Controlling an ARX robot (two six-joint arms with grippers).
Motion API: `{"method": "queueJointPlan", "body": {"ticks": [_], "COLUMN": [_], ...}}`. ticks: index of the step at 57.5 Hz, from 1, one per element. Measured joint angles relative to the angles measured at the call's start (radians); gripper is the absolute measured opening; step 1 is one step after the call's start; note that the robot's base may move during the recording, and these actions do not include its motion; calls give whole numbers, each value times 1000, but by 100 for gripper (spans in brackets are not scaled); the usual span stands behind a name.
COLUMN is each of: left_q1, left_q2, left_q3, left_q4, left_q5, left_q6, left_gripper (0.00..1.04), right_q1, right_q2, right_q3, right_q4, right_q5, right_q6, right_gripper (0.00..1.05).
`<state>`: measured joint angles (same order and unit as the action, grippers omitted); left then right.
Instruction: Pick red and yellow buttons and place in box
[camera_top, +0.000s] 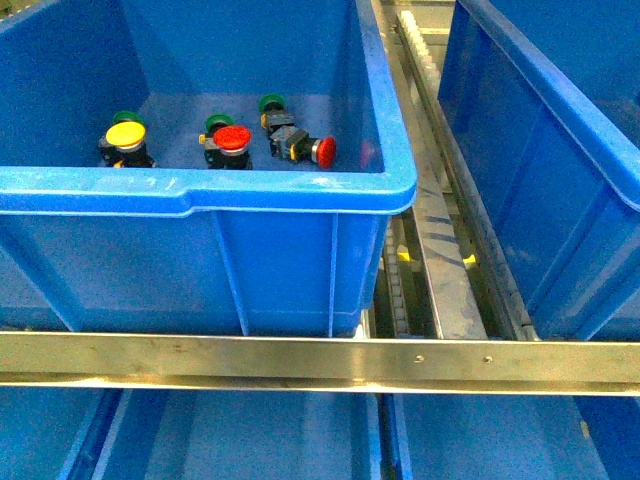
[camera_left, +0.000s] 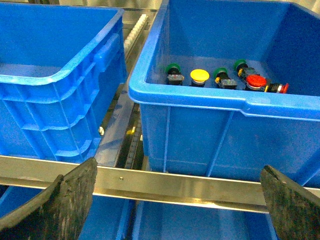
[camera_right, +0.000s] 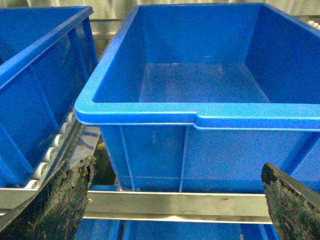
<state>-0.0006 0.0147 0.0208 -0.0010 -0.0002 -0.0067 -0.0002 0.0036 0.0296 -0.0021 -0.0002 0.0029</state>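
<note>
A: What is seen nearest?

B: The left gripper (camera_left: 179, 167) is held wide open, its dark fingers (camera_left: 65, 205) spread far apart, and nothing is gripped. The right gripper (camera_right: 177, 165) is spread just as wide, and nothing is held between its fingers (camera_right: 60, 200).

A: And past them?

B: A metal rail (camera_top: 300, 360) is seen running across in front of the blue bins. Just behind it the left-hand bin (camera_top: 200, 190) is set. The right-hand bin (camera_top: 540, 150) is placed beside it, and the two are parted by a roller track (camera_top: 440, 230).

A: Where are the buttons found?

B: All are seen on the floor of the left-hand bin. The yellow button (camera_top: 125, 133) is stood upright toward the left. The upright red button (camera_top: 232, 137) is placed near the middle. The tipped red button (camera_top: 323, 152) is laid on its side further right, with its cap turned rightward. The green buttons (camera_top: 270, 103) are set just behind these three, and whether they touch cannot be told.
</note>
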Motion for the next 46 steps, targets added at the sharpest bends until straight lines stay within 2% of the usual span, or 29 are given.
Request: {"method": "queueJointPlan", "body": {"ticks": [46], "left_q1": [0], "left_q2": [0], "left_q3": [0], "left_q4": [0], "left_q5": [0], "left_q6": [0], "left_gripper": [97], "right_q1": [0], "right_q2": [0], "right_q3": [0], "right_q4": [0], "right_q5": [0], "right_q6": [0], "right_gripper": [99]}}
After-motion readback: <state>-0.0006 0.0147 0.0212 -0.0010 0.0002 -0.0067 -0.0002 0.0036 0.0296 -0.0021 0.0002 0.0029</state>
